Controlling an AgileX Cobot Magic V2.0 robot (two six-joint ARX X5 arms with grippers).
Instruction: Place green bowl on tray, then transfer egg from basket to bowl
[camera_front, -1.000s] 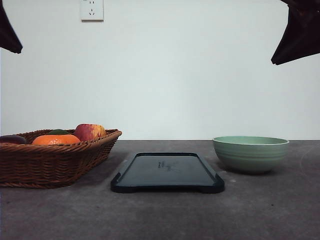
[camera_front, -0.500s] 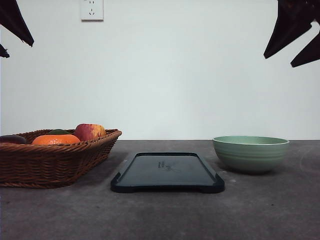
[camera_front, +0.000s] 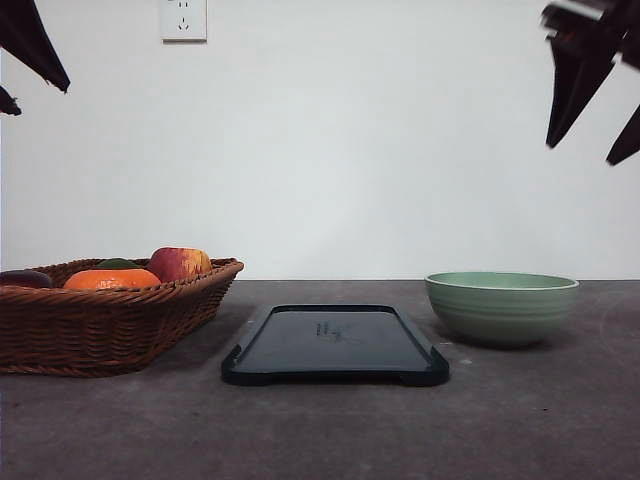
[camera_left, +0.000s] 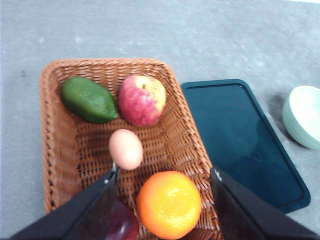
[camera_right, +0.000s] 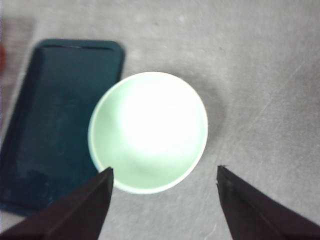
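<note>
The green bowl (camera_front: 500, 310) stands on the table right of the black tray (camera_front: 335, 345), apart from it. At the left, the wicker basket (camera_front: 100, 325) holds fruit. In the left wrist view the egg (camera_left: 125, 148) lies in the middle of the basket (camera_left: 60, 150). My left gripper (camera_left: 164, 170) hangs open high above it, also seen at the top left of the front view (camera_front: 40, 100). My right gripper (camera_front: 583, 154) is open high over the bowl (camera_right: 150, 130), its fingers spread narrower than the rim, with the tray (camera_right: 55, 125) beside.
Around the egg in the basket lie an apple (camera_left: 142, 100), an avocado (camera_left: 89, 99), an orange (camera_left: 169, 204) and a dark purple fruit (camera_left: 122, 225). A wall socket (camera_front: 183, 19) sits on the white wall behind. Grey tabletop surrounds the tray.
The right gripper has opened its fingers and come down a little above the bowl. The left gripper has opened at the top left. Bowl, tray and basket have not moved.
</note>
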